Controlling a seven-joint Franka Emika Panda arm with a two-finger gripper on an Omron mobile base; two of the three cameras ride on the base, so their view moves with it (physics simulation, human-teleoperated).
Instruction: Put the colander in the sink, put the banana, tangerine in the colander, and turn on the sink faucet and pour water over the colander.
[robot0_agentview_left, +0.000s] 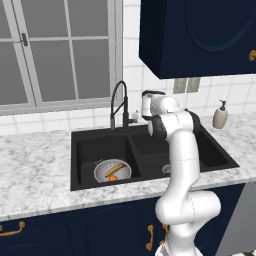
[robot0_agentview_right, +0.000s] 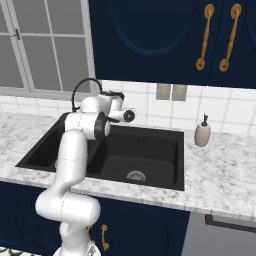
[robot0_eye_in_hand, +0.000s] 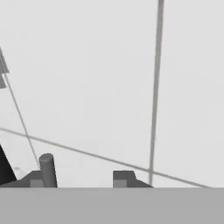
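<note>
Black sink (robot0_agentview_left: 90, 145): colander (robot0_agentview_left: 112, 171) with banana (robot0_agentview_left: 115, 169), tangerine (robot0_agentview_left: 113, 178)

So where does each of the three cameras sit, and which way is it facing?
Left base view: behind-left, looking over the arm at the sink holding the colander.
Right base view: behind-right, same sink, soap dispenser; arm at lower left.
Hand view: on the hand, facing the tiled wall; fingertips at bottom.
Both base views share sink and faucet.

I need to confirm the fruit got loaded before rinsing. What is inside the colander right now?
The colander sits in the left basin of the sink. Inside it lie the banana and, beside it, the tangerine. The bowl's bottom beneath the fruit is only partly covered.
</note>
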